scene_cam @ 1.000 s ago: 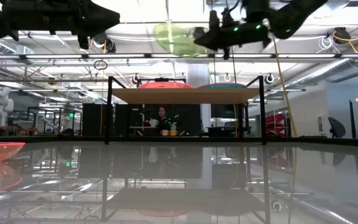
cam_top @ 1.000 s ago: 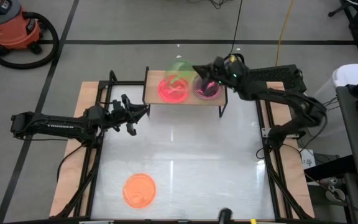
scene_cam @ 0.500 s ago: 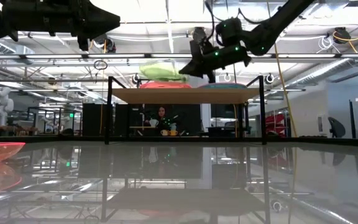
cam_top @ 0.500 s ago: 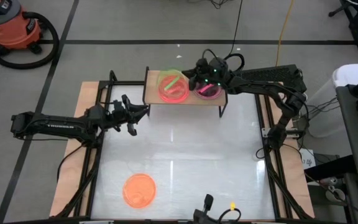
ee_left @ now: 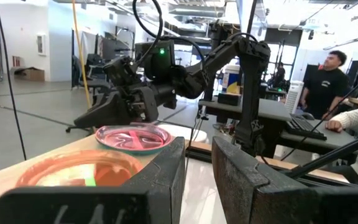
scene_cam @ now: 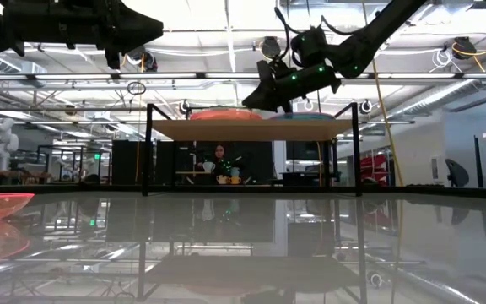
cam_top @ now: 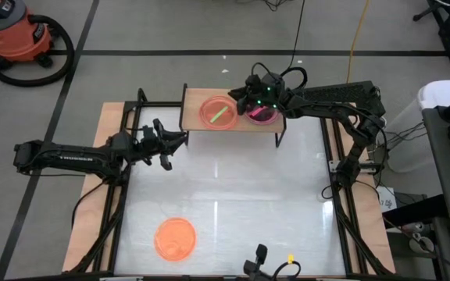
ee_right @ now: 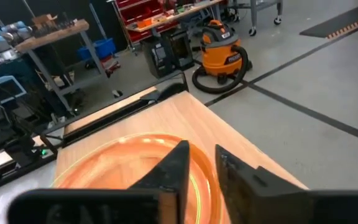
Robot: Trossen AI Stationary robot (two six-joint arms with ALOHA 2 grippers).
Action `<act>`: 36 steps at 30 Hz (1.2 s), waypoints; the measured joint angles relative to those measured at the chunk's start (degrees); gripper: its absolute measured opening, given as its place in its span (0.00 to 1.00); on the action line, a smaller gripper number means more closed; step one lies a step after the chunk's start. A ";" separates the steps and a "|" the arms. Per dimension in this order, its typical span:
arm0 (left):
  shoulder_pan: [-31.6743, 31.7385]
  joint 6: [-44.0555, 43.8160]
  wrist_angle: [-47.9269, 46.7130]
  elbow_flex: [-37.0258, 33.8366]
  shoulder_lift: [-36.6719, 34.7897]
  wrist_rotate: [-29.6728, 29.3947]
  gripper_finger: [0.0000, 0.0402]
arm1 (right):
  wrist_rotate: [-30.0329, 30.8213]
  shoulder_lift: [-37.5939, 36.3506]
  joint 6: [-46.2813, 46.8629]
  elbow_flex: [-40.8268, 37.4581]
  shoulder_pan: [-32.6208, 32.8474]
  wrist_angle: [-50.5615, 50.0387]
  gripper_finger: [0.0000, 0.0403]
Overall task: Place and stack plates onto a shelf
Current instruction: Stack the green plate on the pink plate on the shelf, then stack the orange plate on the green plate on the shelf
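Observation:
The low wooden shelf [cam_top: 194, 119] stands at the table's far edge with two stacks of plates on it. The green plate [cam_top: 219, 113] lies flat on top of the left stack [scene_cam: 219, 113] and looks orange over the pink below. The right stack [cam_top: 262, 116] shows pink on top. My right gripper [cam_top: 239, 99] hovers just above the left stack's right rim [ee_right: 135, 162], open by a narrow gap, touching nothing. My left gripper [cam_top: 180, 140] waits left of the shelf above the table, open by a narrow gap [ee_left: 198, 163]. One orange plate [cam_top: 176, 238] rests on the table near its near-left corner.
The shelf's black legs [scene_cam: 148, 152] stand on the white tabletop [cam_top: 241, 195]. A wide bare stretch of tabletop lies between the shelf and the orange plate. People sit at desks in the room behind [ee_left: 328, 81]. A vacuum cleaner [cam_top: 18, 35] stands on the floor beyond the table.
My right gripper brought the green plate down from high above the shelf toward the left stack, with the plate tilted. The plate has since left the gripper and dropped flat onto that stack. The gripper stays just above the stack's right rim.

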 joint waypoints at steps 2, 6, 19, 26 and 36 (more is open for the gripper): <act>0.00 0.00 -0.01 0.00 0.00 0.00 0.21 | -0.05 0.02 -0.02 0.00 0.00 0.07 0.20; 0.00 -0.44 -1.19 0.00 -0.02 0.15 0.21 | -3.23 -2.35 -1.48 0.00 0.00 0.32 0.28; -0.30 -2.32 -11.42 0.00 0.00 -1.07 0.21 | -8.50 -24.72 -12.88 -10.50 11.60 -0.11 0.23; -0.28 -4.84 -15.51 0.04 0.00 -1.46 0.21 | 3.06 -35.56 -19.33 -23.66 22.17 0.30 0.23; -0.89 -7.49 -30.98 9.69 7.11 -1.40 0.21 | 16.56 -39.15 -21.24 -36.36 30.49 9.20 0.23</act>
